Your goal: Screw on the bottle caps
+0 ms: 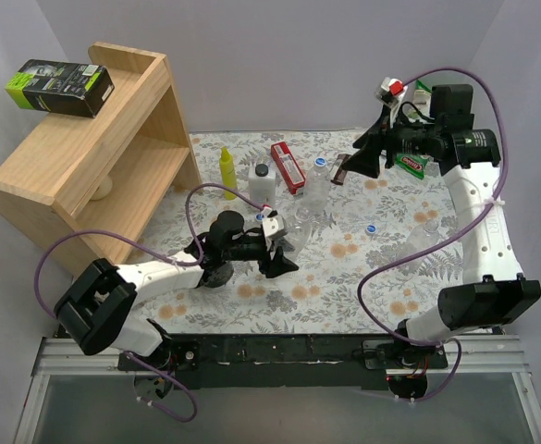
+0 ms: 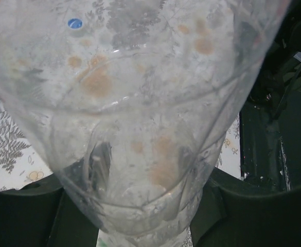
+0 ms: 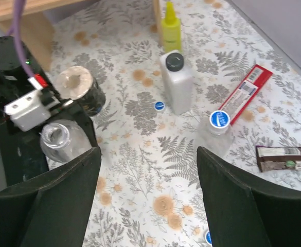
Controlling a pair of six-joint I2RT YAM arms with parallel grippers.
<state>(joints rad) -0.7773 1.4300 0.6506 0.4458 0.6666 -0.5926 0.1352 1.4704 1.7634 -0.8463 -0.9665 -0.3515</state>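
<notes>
Gripping an uncapped bottle [image 3: 57, 138] in our left fingers [image 2: 27, 216], right fingers [image 3: 37, 206] spread empty, we count one capped bottle [image 3: 218, 135], loose caps [image 3: 159, 106] waiting.

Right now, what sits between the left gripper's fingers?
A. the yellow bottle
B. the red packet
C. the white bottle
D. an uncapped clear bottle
D: in the left wrist view a clear bottle fills the gap in the left gripper; the right wrist view shows its open neck.

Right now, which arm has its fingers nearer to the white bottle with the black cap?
Left. The left fingers, gripping a clear bottle, sit just on the near side of the white bottle; the right fingers hang open farther off to its right.
</notes>
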